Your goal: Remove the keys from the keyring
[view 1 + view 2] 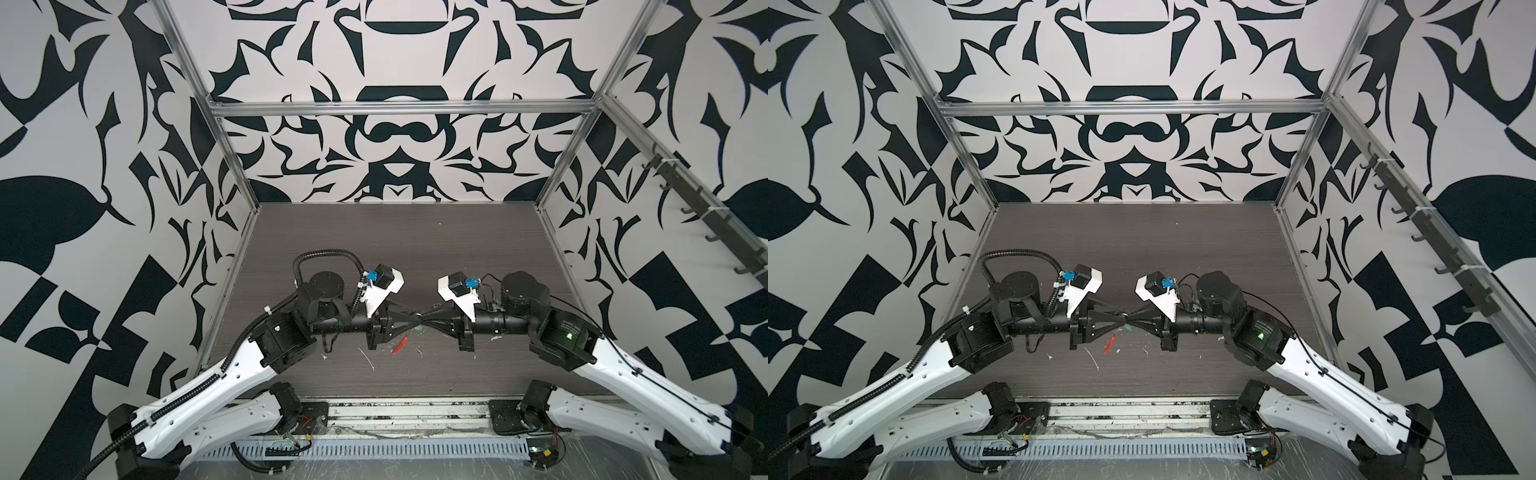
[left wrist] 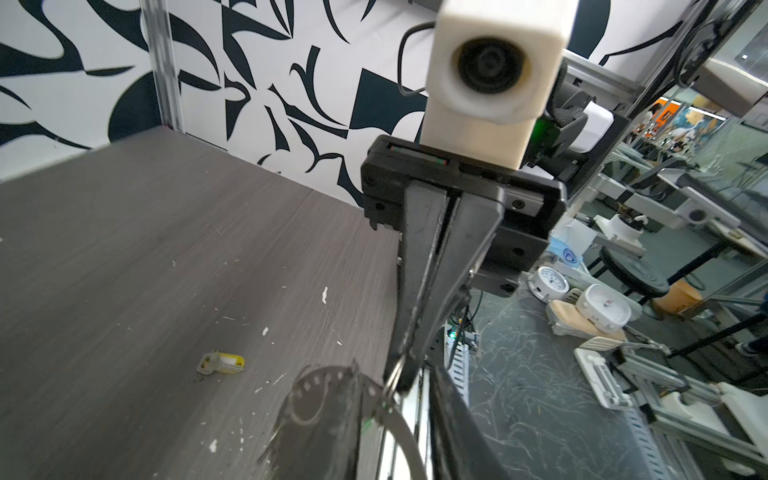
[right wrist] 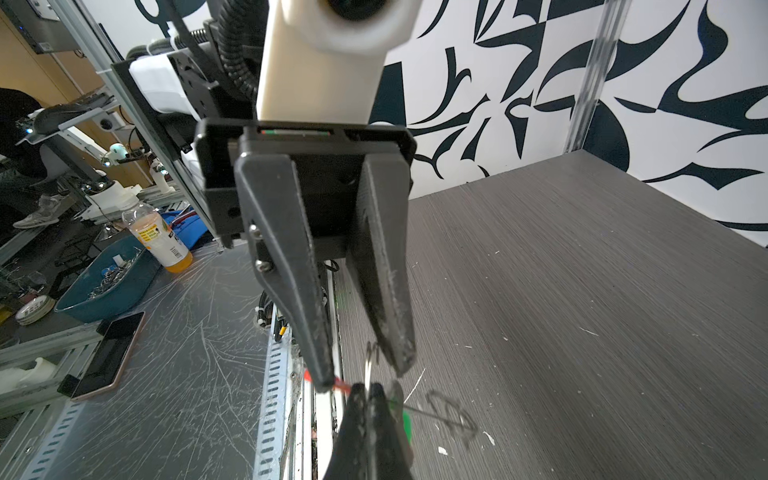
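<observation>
Both top views hang high over the front edge, looking down and inward at the whole table [image 1: 374, 232] (nearly the same picture twice). Each wrist camera rides close on its own arm: the right one faces the left gripper [image 3: 362, 370], the left one the right gripper [image 2: 399, 380].

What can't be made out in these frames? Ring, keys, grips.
- keyring: both top views, wire too thin; a red piece hanging from it shows, the grippers cover the rest.
- green tag: right wrist view, mostly behind a finger of the right gripper; on the ring or off, unclear.
- yellow piece: left wrist view, too small to tell key from tag.
- left gripper: right wrist view, tip contact with the red piece blurred.
</observation>
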Robot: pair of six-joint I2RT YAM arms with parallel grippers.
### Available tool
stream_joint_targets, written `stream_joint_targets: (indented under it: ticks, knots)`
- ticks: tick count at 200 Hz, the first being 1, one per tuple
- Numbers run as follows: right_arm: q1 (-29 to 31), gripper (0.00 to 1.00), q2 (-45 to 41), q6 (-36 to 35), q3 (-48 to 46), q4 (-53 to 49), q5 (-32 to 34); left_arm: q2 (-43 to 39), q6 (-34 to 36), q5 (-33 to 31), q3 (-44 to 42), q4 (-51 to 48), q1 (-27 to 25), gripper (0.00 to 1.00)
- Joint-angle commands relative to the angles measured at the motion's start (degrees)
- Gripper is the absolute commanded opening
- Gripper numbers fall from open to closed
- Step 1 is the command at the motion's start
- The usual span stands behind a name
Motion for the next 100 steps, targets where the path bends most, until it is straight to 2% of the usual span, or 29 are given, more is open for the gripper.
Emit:
stream_joint_targets:
  ticks: [1, 48, 95, 100]
  knots:
    - [-1.1, 0.0, -0.1, 1.0, 2.7, 2.6, -2.1, -0.3, 0.4, 1.8, 2.0, -0.4, 0.0, 0.23]
    - [-1.6, 0.0, 0.6, 2.5, 3.1, 4.0, -3.0, 0.4, 0.1, 1.1, 2.1, 0.5, -0.1, 0.0]
    - [-1.6, 0.0, 0.3, 4.1, 2.8, 5.0, -1.7, -2.1, -1.2, -3.6, -0.6, 5.5, 0.0, 0.0]
    - [-1.6, 0.03, 0.0, 4.4, 2.6, 5.4, -1.5, -2.6, -1.4, -4.2, -1.2, 6.4, 0.0, 0.0]
